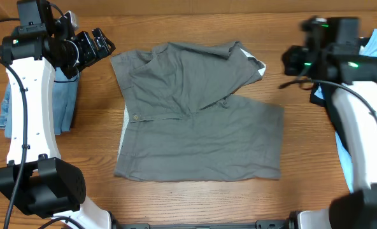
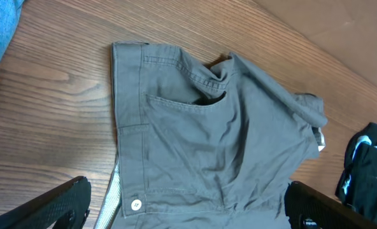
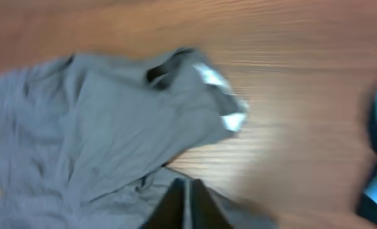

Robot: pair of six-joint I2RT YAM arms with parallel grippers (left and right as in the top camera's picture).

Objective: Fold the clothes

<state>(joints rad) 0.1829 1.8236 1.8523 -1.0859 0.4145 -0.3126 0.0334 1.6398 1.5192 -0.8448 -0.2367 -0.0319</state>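
On the wooden table (image 1: pixel 195 200) the grey garment (image 1: pixel 201 140) is spread at the centre, its near half flat, its far half laid over at a slant, with a stitched pocket (image 2: pixel 185 102) and a button (image 2: pixel 135 204) shown. A denim-blue garment (image 1: pixel 64 105) is piled at the left, and a light blue garment (image 1: pixel 343 159) and a black garment (image 1: pixel 319 95) at the right. At the far left the left gripper (image 1: pixel 99 43) is held wide and empty; at the far right the right gripper (image 3: pixel 187 203) is pressed together on nothing, apart from the grey corner
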